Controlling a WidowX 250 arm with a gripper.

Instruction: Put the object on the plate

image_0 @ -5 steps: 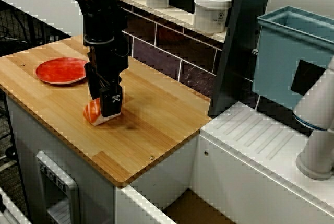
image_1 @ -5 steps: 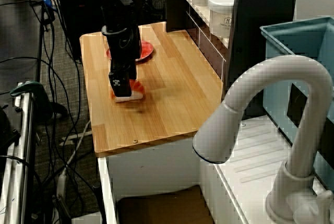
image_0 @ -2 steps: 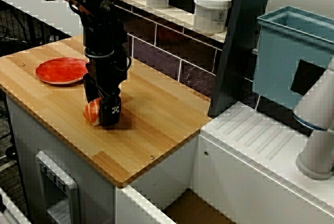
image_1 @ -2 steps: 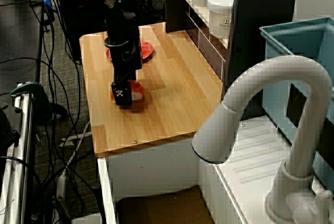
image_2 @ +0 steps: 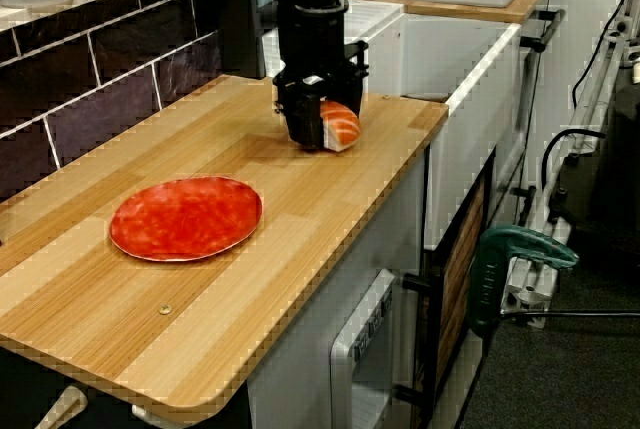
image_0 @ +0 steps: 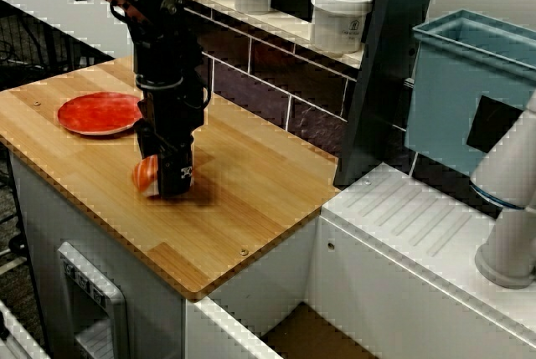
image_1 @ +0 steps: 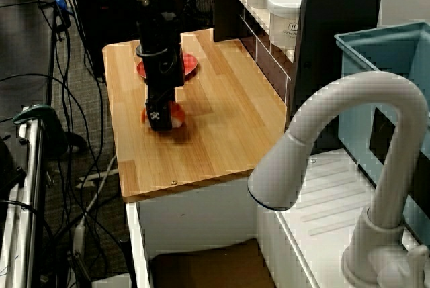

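The salmon nigiri [image_2: 340,123] sits on the wooden counter [image_2: 330,189], near its front edge, and the black gripper [image_2: 312,127] is down over it with its fingers clamped on the piece. The red plate [image_2: 186,217] lies well apart on the same board with bare wood between them. Behind runs a dark tiled wall [image_2: 110,69], with white jars [image_0: 339,16] on the ledge above.
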